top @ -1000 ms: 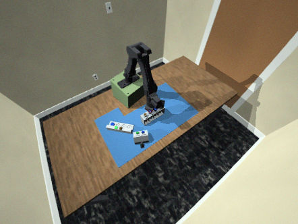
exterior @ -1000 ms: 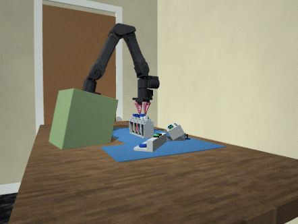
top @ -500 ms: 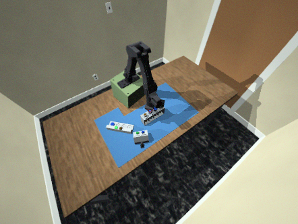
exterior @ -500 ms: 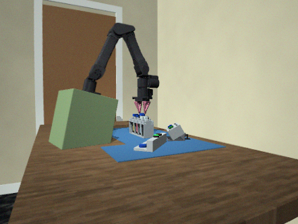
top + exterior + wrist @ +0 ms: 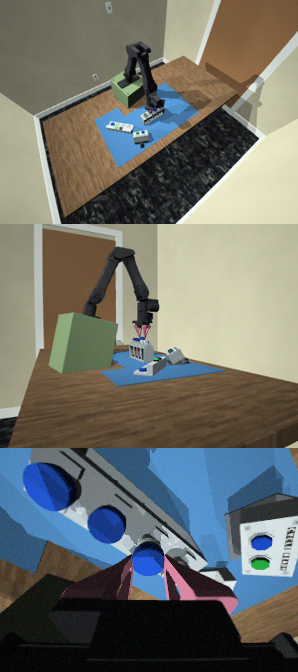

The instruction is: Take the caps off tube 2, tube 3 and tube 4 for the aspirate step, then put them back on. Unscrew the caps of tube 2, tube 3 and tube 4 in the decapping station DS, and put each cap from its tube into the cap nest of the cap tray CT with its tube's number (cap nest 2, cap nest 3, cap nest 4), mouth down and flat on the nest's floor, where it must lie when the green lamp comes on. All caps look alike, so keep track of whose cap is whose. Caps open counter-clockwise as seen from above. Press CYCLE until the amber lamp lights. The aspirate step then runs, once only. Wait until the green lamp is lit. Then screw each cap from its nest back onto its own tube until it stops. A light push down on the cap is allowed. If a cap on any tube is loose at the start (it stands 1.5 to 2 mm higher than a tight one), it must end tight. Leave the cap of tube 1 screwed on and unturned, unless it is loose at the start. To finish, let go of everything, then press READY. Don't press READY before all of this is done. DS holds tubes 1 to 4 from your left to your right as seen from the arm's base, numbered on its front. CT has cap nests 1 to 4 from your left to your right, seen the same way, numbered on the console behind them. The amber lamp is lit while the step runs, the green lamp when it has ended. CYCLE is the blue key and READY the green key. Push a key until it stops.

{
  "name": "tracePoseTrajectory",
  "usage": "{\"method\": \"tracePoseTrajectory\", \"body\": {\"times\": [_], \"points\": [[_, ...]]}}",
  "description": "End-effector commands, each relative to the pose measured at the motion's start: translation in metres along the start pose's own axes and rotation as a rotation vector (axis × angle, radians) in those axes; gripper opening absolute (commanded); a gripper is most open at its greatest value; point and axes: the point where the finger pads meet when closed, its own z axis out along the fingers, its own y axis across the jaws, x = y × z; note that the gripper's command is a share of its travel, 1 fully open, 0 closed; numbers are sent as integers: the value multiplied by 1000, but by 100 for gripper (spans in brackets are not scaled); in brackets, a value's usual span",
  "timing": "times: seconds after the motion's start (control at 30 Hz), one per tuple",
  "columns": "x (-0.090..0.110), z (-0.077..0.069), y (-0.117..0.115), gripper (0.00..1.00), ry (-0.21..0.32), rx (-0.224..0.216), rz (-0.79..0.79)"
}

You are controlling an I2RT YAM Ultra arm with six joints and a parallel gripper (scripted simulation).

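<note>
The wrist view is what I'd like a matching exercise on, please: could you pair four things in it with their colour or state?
Things:
1. hand
2. lower key on the key box
3. upper key on the key box
4. far-left cap on the decapping station

Colour or state:
A. blue, on its tube, apart from the fingers
B. green
C. shut on a blue cap, pink fingers on either side
D. blue, eight-sided, on a white panel

Pairs: 1-C, 2-B, 3-D, 4-A
</note>
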Motion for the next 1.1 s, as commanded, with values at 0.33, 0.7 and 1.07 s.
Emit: {"method": "tracePoseTrajectory", "body": {"times": [0.33, 0.7, 1.07], "points": [[-4, 1, -2, 0, -12, 6, -1], [-5, 3, -3, 0, -12, 6, -1], [-5, 7, -4, 0, -12, 6, -1]]}}
